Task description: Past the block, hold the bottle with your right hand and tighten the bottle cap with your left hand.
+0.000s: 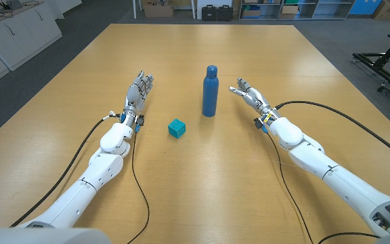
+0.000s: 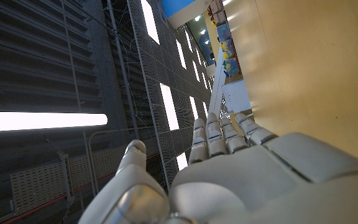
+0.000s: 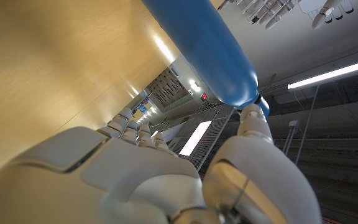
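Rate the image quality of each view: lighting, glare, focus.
Head view: even light, sharp, with soft glare on the table and a faint shadow beside the blue bottle. Left wrist view: a ceiling strip light is blown out, and the left hand up close looks soft. Right wrist view: the bottle's body carries a highlight, and the right hand is blurred.

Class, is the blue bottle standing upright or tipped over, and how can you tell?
Upright. In the head view the blue bottle stands on its base on the table, cap at the top, with neither hand touching it.
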Tool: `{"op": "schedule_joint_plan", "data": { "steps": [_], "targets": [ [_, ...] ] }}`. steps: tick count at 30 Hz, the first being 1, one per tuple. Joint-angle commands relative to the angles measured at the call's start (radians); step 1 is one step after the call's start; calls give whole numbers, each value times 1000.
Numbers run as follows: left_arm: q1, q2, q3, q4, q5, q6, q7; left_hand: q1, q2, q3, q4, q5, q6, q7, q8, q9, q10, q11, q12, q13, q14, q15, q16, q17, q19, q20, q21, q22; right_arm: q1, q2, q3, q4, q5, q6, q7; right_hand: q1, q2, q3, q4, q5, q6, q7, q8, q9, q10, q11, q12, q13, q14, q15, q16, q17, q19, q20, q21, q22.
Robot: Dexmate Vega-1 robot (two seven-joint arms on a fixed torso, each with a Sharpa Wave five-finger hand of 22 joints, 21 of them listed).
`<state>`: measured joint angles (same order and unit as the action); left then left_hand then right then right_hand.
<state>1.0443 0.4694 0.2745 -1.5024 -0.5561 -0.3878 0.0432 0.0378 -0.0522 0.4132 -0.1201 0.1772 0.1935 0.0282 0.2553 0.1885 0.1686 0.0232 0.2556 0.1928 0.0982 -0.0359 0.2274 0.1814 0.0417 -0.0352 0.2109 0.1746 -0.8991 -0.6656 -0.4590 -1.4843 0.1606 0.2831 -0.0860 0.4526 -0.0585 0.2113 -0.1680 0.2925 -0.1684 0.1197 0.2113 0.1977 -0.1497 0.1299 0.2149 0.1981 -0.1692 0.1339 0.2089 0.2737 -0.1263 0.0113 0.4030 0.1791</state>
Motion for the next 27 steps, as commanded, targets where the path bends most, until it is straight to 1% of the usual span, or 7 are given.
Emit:
{"op": "schedule_joint_plan", "data": {
  "steps": [1,7,10,12,18,21,27],
  "targets": [
    [-6,-10,9,-4,14,17,26,2,5,0,-8,1,12,3,4,2,8,-2,5,3,8,-16,2,4,13,-79,-2,2,35,3,-27,8,-40,-16,10,18,0,6,1,12,-15,67,-1,3,-9,-2,1,2,-62,-4,-1,3,-11,5,-5,5],
    [10,-4,3,-26,20,23,45,3,6,1,-9,1,14,3,4,3,10,-3,5,3,9,-17,1,4,15,-78,-2,2,60,19,-44,35,-41,2,33,31,-2,6,3,22,-30,68,-5,3,-25,0,-4,3,-76,0,-5,2,-20,7,-13,6],
    [18,-1,0,-35,19,27,51,3,7,2,-9,1,18,2,5,3,11,-3,5,3,10,-17,0,4,15,-77,-2,2,69,22,-51,43,-46,4,43,47,-4,5,8,36,-68,72,-17,3,-59,7,-13,4,-110,9,-14,1,-54,15,-33,7],
    [23,1,-3,-40,19,28,56,3,7,2,-9,1,20,2,5,3,11,-3,4,3,10,-17,0,4,16,-78,-2,2,73,24,-55,45,-50,5,45,50,-4,5,9,39,-77,75,-19,3,-67,10,-14,5,-117,12,-15,1,-61,15,-37,8],
    [30,6,-6,-44,19,28,59,4,9,3,-10,1,21,1,4,3,14,0,4,3,11,-17,-1,4,17,-78,-3,2,85,31,-66,55,-54,11,60,56,-3,5,10,44,-87,78,-20,4,-78,9,-16,5,-126,12,-16,1,-69,14,-43,8],
    [30,7,-5,-43,19,25,54,5,10,3,-10,1,23,1,4,3,13,-7,3,3,11,-19,-2,4,19,-75,-3,2,92,37,-71,63,-56,16,67,58,-3,6,10,45,-88,77,-20,4,-79,10,-16,5,-126,12,-16,1,-68,13,-43,8],
    [28,9,-3,-41,22,27,53,6,12,5,-12,1,20,3,1,3,7,-12,-1,3,10,-23,-4,4,21,-74,-3,2,109,45,-85,75,-69,18,79,64,-2,6,11,49,-81,74,-15,4,-68,6,-9,6,-117,10,-10,1,-55,13,-41,9]
  ]
}}
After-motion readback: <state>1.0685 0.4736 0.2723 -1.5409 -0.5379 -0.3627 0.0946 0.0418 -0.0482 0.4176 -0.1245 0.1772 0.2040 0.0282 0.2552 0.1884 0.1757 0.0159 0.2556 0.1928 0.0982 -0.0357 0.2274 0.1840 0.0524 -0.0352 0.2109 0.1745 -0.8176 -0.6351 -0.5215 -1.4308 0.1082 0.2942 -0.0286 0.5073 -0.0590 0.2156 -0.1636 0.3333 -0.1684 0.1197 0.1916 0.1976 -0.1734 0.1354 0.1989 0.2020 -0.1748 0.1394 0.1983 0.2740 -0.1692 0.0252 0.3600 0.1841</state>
